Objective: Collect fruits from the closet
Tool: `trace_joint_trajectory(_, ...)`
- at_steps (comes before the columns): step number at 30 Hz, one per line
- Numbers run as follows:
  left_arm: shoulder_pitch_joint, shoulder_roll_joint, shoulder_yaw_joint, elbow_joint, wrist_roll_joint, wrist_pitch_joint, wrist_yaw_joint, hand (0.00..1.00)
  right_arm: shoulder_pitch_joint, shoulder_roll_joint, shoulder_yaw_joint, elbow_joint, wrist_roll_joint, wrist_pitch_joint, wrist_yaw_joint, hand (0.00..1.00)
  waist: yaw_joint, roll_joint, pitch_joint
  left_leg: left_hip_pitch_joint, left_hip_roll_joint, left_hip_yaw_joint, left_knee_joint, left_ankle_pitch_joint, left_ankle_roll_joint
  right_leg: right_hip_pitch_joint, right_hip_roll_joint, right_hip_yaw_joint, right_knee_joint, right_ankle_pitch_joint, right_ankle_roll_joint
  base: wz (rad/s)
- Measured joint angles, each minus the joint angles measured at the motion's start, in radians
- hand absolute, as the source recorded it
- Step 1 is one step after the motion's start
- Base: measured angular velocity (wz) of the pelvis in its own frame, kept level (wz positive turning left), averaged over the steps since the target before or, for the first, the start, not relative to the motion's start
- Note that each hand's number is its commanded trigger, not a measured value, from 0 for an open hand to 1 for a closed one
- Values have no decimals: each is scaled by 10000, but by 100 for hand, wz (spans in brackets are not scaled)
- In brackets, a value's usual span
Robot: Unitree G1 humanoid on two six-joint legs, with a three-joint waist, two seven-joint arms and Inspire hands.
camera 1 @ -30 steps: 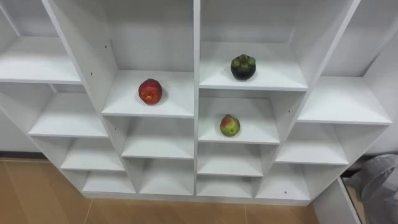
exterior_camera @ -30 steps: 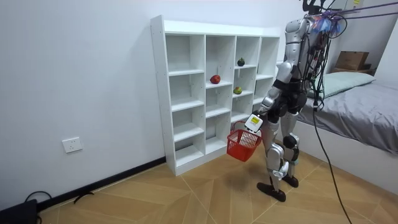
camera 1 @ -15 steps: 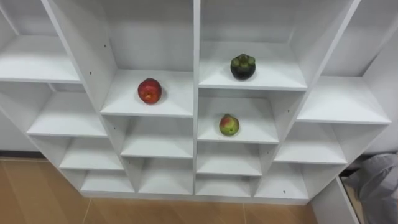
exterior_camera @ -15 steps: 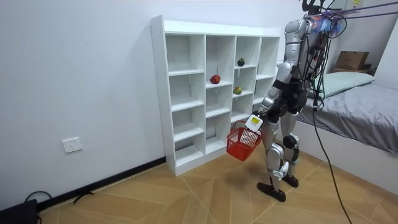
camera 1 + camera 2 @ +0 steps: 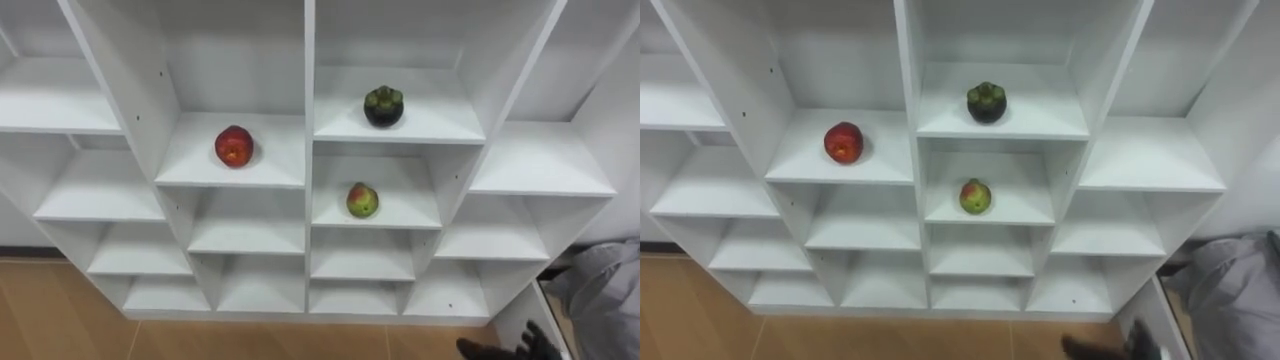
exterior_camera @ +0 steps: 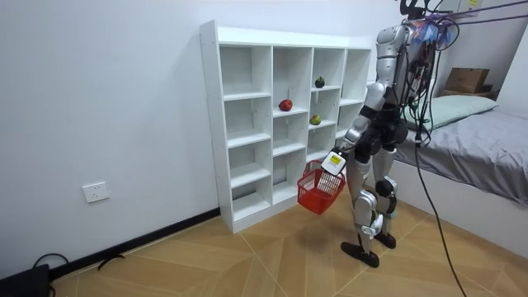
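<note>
Left hand (image 6: 334,162) is curled round the handle of the red basket (image 6: 318,190), which hangs low just before the closet (image 5: 308,130). I see the right hand (image 5: 500,350) edging in at 5 o'clock of the eye view, but cannot tell its grip. Beyond, among open cubbies, the green-red fruit (image 5: 362,200) stands stem up at centre, the red apple (image 5: 234,146) sits at 10 o'clock, and the dark mangosteen (image 5: 383,106) sits cap up at 1 o'clock.

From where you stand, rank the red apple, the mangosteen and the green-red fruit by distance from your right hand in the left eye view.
From the right hand, low right:
1. The green-red fruit, middle, lowest of the three.
2. The mangosteen, directly above it.
3. The red apple, farthest left.
</note>
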Motion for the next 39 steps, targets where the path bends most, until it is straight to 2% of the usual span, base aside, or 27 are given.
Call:
trace_joint_trajectory(4,-38,27,-84,13,104,0,107,100,-70,-3,303,-2019,-862,-104,-529,0,-8,-56,1,-55,12,-6,-12,0,-1,-63,15,34,-8,3,0,-3)
trace_joint_trajectory(8,-31,36,-74,7,115,-3,121,100,-87,-29,349,-3608,-2483,-211,-996,0,29,-127,8,-122,7,-7,-10,1,0,-126,13,30,-14,4,0,0)
trace_joint_trajectory(12,7,35,-88,5,196,-6,122,100,-87,-67,517,-4765,-3026,-213,-1324,0,59,-195,24,-133,9,-8,-9,1,-1,-137,4,-64,-19,4,-1,0)
trace_joint_trajectory(14,-6,35,-149,-4,236,-33,124,100,-107,-252,764,-5471,-3104,-247,-1464,0,147,-210,18,-124,6,-5,-9,1,-1,-135,4,-46,-8,4,-1,0)
trace_joint_trajectory(19,-9,32,-260,4,237,-179,175,100,-658,-736,1171,-5914,-3706,-259,-1470,0,338,-279,30,5,15,15,-10,1,-1,-48,20,12,23,11,-9,-3)
trace_joint_trajectory(23,-2,41,-259,15,254,-191,174,100,-1032,-836,1228,-6041,-3808,-259,-1463,0,583,-364,38,33,38,2,-16,1,-2,-11,39,-6,28,40,-30,0)
trace_joint_trajectory(27,15,44,-279,54,238,-186,93,100,-1468,-962,1423,-6164,-4213,-258,-1460,0,605,-427,56,3,39,-47,-6,3,-5,-25,34,-76,72,44,-36,3)
trace_joint_trajectory(29,-37,42,-295,44,237,-185,-72,100,-1493,-1103,1449,-6799,-4240,-265,-1461,0,642,-458,57,-90,39,-107,15,5,-5,-125,19,-172,144,44,-36,6)
trace_joint_trajectory(39,-246,37,-298,33,273,-185,-210,100,-1887,-1125,1782,-7337,-5229,-346,-1379,0,839,-507,20,-318,41,-224,39,7,-4,-259,12,-293,161,47,-38,2)
